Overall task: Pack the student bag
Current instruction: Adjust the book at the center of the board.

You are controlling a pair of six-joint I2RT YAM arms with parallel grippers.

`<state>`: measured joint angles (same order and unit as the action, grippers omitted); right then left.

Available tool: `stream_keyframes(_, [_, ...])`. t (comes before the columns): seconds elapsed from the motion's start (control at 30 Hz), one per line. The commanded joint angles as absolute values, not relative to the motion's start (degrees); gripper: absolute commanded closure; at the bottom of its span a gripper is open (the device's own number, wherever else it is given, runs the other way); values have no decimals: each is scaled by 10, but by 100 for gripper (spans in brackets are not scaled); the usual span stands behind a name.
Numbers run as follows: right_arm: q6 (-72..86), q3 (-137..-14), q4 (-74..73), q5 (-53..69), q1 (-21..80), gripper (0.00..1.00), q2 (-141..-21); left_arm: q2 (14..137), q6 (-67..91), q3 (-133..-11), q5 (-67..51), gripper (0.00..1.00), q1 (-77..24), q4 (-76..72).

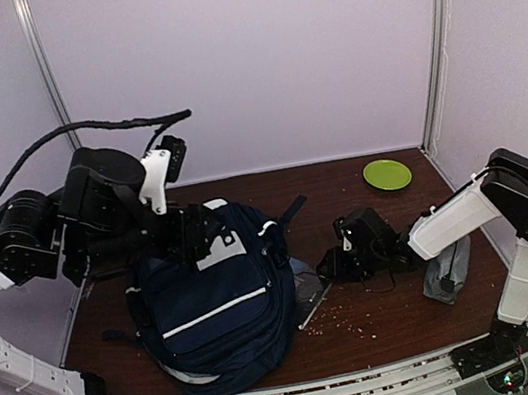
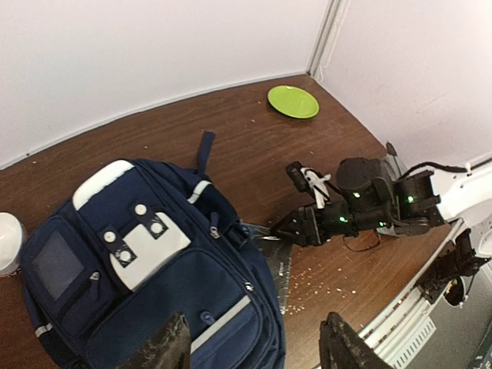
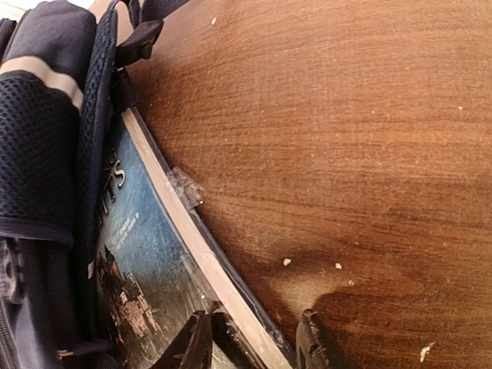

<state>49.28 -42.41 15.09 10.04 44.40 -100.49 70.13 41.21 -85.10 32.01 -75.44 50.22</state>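
student bag lies on the table, left of centre, front face up. my left gripper hangs above it, jaws wide apart, empty. my right gripper straddles the edge of a book lying against the bag's side; clamped or not, i cannot tell.

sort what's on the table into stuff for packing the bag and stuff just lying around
For the job: student bag; book partly under it, right gripper jaws straddling its edge; left gripper open above the bag.
Lying about: green plate; grey pouch, untouched, though it may get packed later; crumbs.
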Motion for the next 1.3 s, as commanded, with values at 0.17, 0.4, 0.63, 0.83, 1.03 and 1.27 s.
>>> stream_keyframes(0.17, [483, -415, 84, 94, 450, 59, -1021, 906, 421, -895, 217, 2, -801, 310])
stream_keyframes(0.4, [494, -396, 108, 105, 450, 63, -1020, 1036, 491, -897, 126, 10, -786, 245])
stream_keyframes(0.63, [500, -359, 127, 97, 450, 64, -1002, 1062, 645, -800, 96, 13, -748, 165])
stream_keyframes(0.83, [511, -342, 134, 72, 449, 56, -979, 1095, 787, -783, 118, 13, -745, 200])
stream_keyframes(1.03, [516, -342, 125, 41, 448, 50, -962, 1128, 886, -781, 113, 15, -742, 225])
stream_keyframes(1.27, [510, -345, 124, 17, 441, 44, -946, 1133, 957, -743, 108, 16, -724, 247])
